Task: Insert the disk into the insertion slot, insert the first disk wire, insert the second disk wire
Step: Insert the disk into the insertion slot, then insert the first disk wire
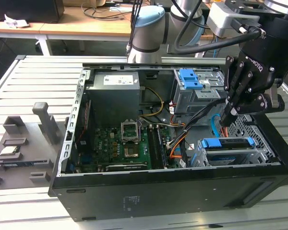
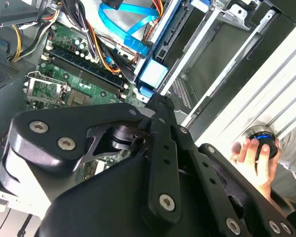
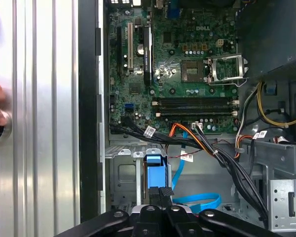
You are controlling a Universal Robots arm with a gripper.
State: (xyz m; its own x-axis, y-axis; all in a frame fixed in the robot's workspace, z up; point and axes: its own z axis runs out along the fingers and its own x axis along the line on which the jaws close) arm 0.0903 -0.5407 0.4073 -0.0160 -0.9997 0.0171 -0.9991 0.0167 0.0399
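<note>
Now, claw [image 1: 229, 114] pinched narrow — whether it grips anything, can't tell — poised just above the disk [image 1: 228, 143], seated in the insertion slot [image 1: 265, 154], corner of the open case [image 1: 158, 191].

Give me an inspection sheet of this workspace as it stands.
Surface: slatted metal table carrying an open computer case.
Job's things: disk sits in the insertion slot.
Clutter: grey fixtures at the exterior view's left.
Grippers: gripper inside the case, close to the disk.
Cables: blue flat cable and orange-black bundle run beside the slot.
Surroundings: a person's hand on a round button; desks behind.
</note>
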